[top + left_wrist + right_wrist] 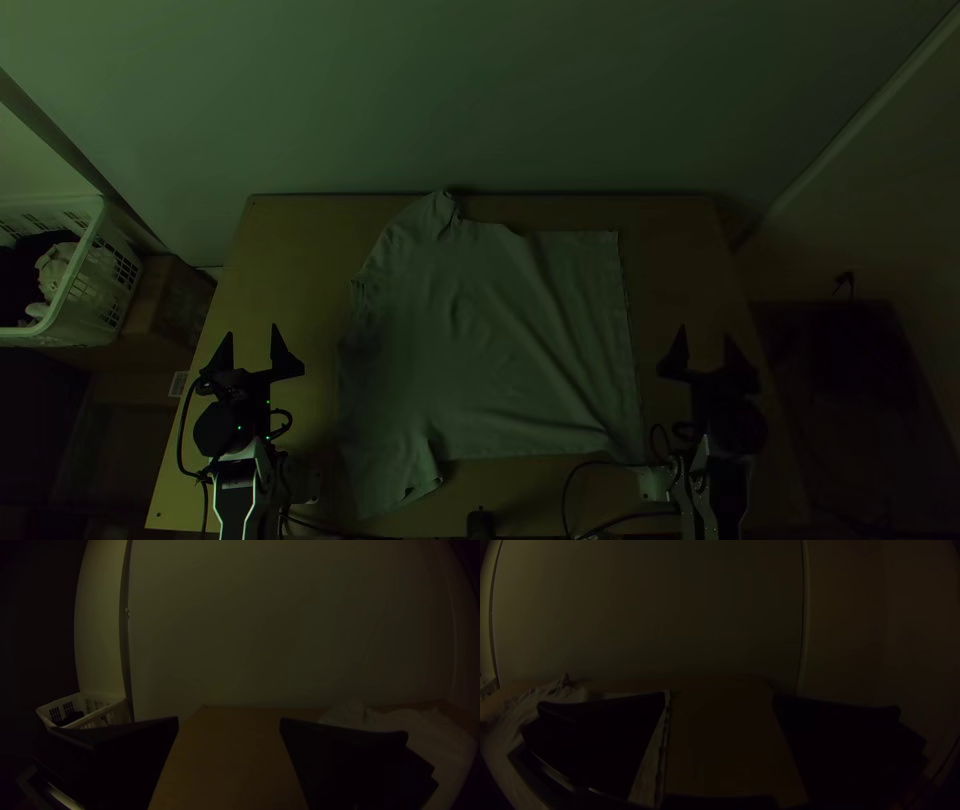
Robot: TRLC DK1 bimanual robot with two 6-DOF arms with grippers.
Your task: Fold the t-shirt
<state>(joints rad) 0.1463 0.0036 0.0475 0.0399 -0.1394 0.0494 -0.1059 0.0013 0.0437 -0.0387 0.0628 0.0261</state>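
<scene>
A pale t-shirt (pixel 490 340) lies spread on the table, its hem toward the right and its sleeves at the left, one pointing to the far edge, one to the near edge. Soft wrinkles cross its body. My left gripper (pixel 251 345) stands open to the left of the shirt, apart from it; in the left wrist view the left gripper (pixel 229 724) has nothing between its fingers. To the right of the hem is my right gripper (pixel 705 350), also open and empty; the right wrist view shows the right gripper (pixel 719 699) beside the shirt's hem edge (pixel 663 750).
A white basket (pixel 85 270) holding dark and light cloth stands beyond the table's left side, next to a brown box (pixel 165 305). Cables (pixel 570 490) lie along the near edge, with a small dark object (pixel 481 523) there. Bare wood (pixel 290 260) borders the shirt.
</scene>
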